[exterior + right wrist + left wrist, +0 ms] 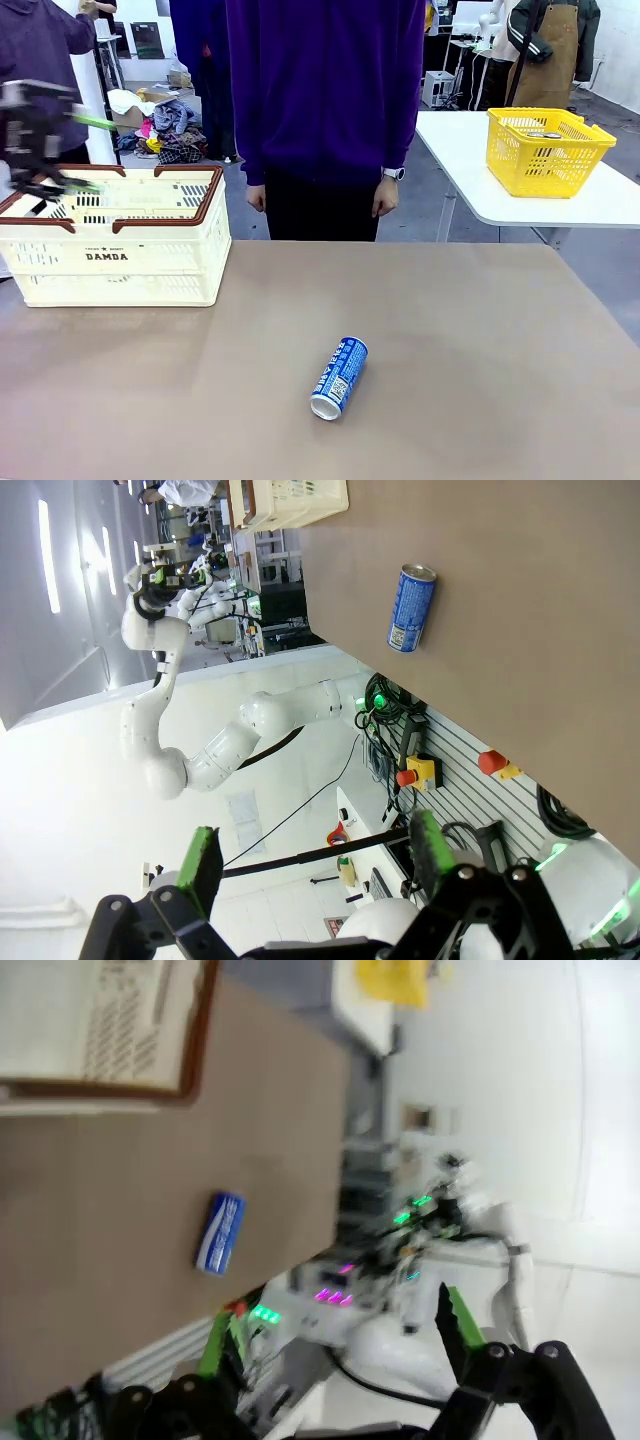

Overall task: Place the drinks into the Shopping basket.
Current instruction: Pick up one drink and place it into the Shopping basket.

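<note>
**Front view.** The left gripper point(90, 153) is hanging, motion-blurred, over the left end of the Shopping basket point(120, 262). Its fingers are spread with nothing between them. One blue-and-white drink can point(340, 377) is lying on its side on the brown table point(480, 340), well apart from the basket. Lying flat, it is likely free to roll, so a grasp across its body seems called for. A person point(325, 100) is standing at the far edge, arms hanging down.

**Left wrist view.** The left gripper point(338, 1360) is showing its jaws apart and empty. The rolled camera is taking in the basket's brown rim point(195, 1040) and the can point(220, 1232).

**Right wrist view.** The right gripper point(315, 865) is waiting off the table's edge, jaws wide apart and empty. The can point(411, 607) is lying near that edge and the basket point(290, 500) farther along. This can is not yet placed.
</note>
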